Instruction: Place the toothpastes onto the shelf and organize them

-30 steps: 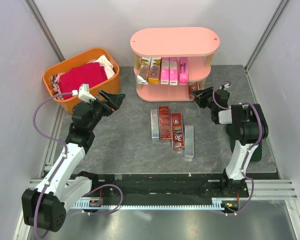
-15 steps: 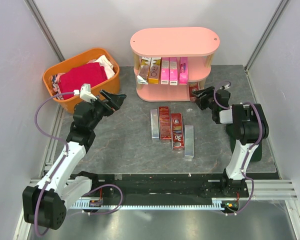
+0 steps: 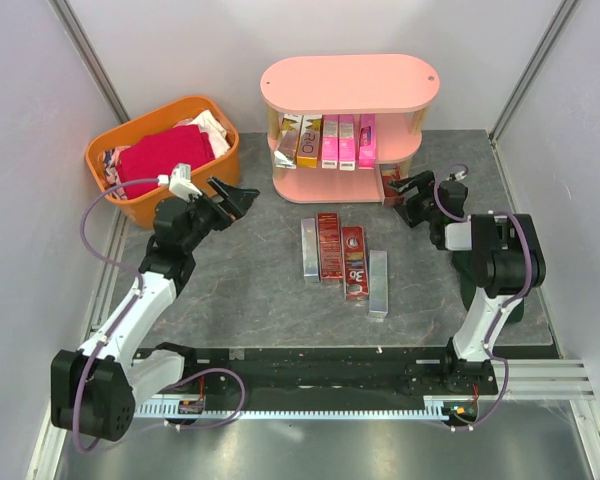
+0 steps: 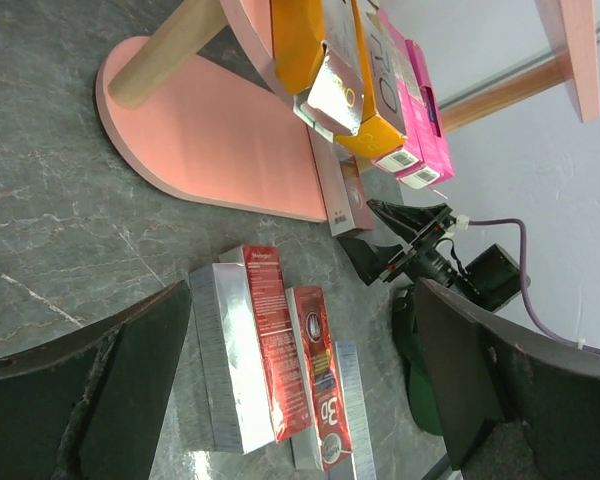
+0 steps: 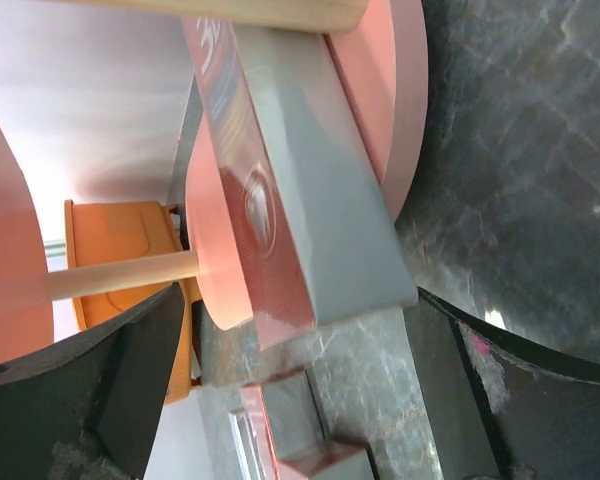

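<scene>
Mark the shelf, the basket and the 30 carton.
shelf (image 3: 350, 82): top view, top board.
basket (image 3: 170, 104): top view, back rim.
30 carton (image 3: 354, 262): top view, middle of its face.

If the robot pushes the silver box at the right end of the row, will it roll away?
Probably not: the silver box has flat sides and lies flat on the table, so it should slide. It looks like thin shiny cardboard, so likely light, maybe slippery, and it could dent if squeezed hard.

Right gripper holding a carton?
No, the right gripper is wide open, and the dark red carton lies free on the bottom tier of the shelf.
</scene>
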Controlling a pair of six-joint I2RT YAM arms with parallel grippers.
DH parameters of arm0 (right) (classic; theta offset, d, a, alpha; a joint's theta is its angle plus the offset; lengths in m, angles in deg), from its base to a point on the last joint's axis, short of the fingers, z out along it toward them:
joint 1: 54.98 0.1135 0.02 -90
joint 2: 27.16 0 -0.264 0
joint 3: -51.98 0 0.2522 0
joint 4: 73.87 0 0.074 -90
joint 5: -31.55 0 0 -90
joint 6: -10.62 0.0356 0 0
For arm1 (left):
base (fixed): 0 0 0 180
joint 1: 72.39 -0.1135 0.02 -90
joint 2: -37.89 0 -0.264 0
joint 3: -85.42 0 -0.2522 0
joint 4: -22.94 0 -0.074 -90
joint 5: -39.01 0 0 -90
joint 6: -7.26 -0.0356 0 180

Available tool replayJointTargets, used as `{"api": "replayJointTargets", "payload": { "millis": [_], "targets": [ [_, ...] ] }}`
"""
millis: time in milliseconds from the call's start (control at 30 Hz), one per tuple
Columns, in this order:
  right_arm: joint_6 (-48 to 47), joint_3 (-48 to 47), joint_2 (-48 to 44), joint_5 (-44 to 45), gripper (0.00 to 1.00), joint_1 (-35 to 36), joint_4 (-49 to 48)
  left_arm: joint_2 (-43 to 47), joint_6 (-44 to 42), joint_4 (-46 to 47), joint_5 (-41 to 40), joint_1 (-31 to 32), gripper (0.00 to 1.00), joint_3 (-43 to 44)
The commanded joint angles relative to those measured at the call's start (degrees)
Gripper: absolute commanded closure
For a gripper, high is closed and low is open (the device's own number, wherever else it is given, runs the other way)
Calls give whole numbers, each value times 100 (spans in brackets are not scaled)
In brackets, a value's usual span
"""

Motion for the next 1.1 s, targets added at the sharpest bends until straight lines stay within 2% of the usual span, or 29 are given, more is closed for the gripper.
{"api": "replayJointTargets", "payload": {
  "millis": [0, 167, 267, 433, 567, 767, 900, 1067],
  "targets": [
    [-158, 239, -542, -113, 2, -2, 86, -340, -77, 364, 437, -2, 1, 241],
    [-333, 520, -1077, -51, 2, 51, 385, -805, -112, 444, 569, 226, 7, 232],
    [-552, 564, -1403, 72, 2, 234, 700, -1051, -217, 452, 359, 656, 11, 171],
    [-1080, 538, -1878, 352, 2, 665, 1386, -1974, -305, 733, -20, 1527, 16, 161],
    [-1440, 678, -2361, 529, 2, 877, 1904, -2677, -437, 681, 24, 1879, 17, 801],
    [-1748, 1030, -2810, 573, 2, 947, 2222, -3660, -771, 31, -266, 2424, 19, 1777],
    [-1828, 1205, -2951, 546, 2, 939, 2328, -4075, -938, -232, -555, 2775, 20, 2218],
    [-1845, 1346, -2986, 476, 2, 947, 2345, -4550, -1035, -795, -942, 2925, 20, 2798]
  ]
}}
